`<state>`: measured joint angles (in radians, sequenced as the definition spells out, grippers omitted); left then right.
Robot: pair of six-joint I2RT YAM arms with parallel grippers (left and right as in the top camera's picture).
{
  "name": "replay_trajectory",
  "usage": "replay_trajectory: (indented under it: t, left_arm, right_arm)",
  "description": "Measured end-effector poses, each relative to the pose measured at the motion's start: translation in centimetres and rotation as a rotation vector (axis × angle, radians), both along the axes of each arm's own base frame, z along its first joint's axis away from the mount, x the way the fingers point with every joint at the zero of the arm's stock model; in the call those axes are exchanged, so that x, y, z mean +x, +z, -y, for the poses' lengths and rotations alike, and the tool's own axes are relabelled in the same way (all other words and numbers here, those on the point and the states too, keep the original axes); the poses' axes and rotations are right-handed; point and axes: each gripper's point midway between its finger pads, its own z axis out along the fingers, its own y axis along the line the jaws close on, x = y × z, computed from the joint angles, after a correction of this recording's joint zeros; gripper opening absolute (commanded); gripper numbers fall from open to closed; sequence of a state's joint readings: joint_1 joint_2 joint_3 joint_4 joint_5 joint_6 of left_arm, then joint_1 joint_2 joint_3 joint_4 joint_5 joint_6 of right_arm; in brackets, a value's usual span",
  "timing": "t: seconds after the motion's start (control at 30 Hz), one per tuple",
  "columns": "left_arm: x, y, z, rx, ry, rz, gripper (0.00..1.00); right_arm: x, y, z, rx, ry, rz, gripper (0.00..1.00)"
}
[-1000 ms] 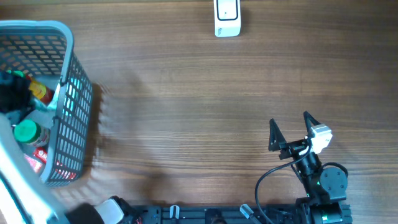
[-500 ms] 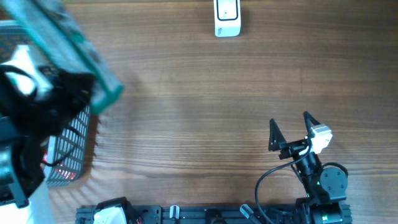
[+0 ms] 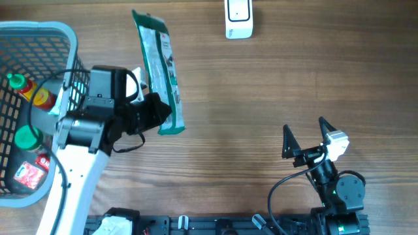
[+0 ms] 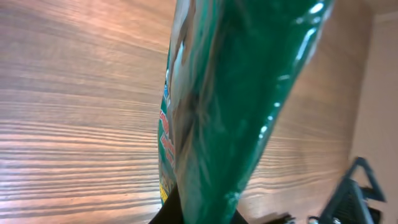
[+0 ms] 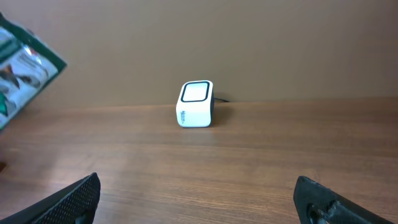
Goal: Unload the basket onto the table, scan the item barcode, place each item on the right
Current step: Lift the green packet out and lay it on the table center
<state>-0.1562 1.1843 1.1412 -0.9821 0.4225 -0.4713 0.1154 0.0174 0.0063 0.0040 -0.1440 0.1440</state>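
A long green snack bag point(image 3: 159, 72) hangs above the table to the right of the basket, held at its lower end by my left gripper point(image 3: 157, 114), which is shut on it. In the left wrist view the green bag point(image 4: 236, 93) fills the middle of the frame, its lower end pinched between the dark jaws. The white barcode scanner point(image 3: 239, 18) stands at the table's far edge, and it shows as a small white scanner point(image 5: 195, 104) in the right wrist view. My right gripper point(image 3: 305, 135) rests at the front right, open and empty. The bag's corner point(image 5: 25, 65) shows at the left.
A grey mesh basket point(image 3: 68, 46) at the left holds a red sauce bottle point(image 3: 29, 91), a green-capped jar point(image 3: 27, 138) and a red packet point(image 3: 26, 175). Bare wooden tabletop point(image 3: 261, 85) lies between the bag, the scanner and my right gripper.
My left arm has lifted the green bag out of the basket and swung it right, over the open table toward the scanner. The right arm has not moved.
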Motion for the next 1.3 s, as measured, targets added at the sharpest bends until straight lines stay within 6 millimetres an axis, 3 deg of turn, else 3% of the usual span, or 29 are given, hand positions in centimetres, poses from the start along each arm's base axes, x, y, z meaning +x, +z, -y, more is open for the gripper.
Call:
replay_trajectory:
  t: [0.13,0.37,0.57,0.9,1.17,1.3]
  left_arm:
    - [0.5,-2.3,-0.7,0.051,0.023,-0.055,0.04]
    - [2.4,-4.6,-0.4,0.079,0.022,-0.088,0.04]
    - [2.4,-7.4,3.5,0.098,-0.082,-0.143,0.04]
    - [2.5,-9.8,11.5,-0.021,-0.215,-0.167,0.04]
    - [3.0,-11.0,13.5,-0.056,-0.224,-0.171,0.04]
    - [3.2,-12.6,13.7,-0.076,-0.225,-0.137,0.16]
  right_arm:
    - [0.0,0.0,0.0,0.0,0.0,0.0,1.0]
    - [0.0,0.0,0.0,0.0,0.0,0.0,1.0]
    - [0.0,0.0,0.0,0.0,0.0,0.0,1.0]
    - [0.0,0.0,0.0,0.0,0.0,0.0,1.0]
    - [0.0,0.0,0.0,0.0,0.0,0.0,1.0]
    - [0.0,0.0,0.0,0.0,0.0,0.0,1.0]
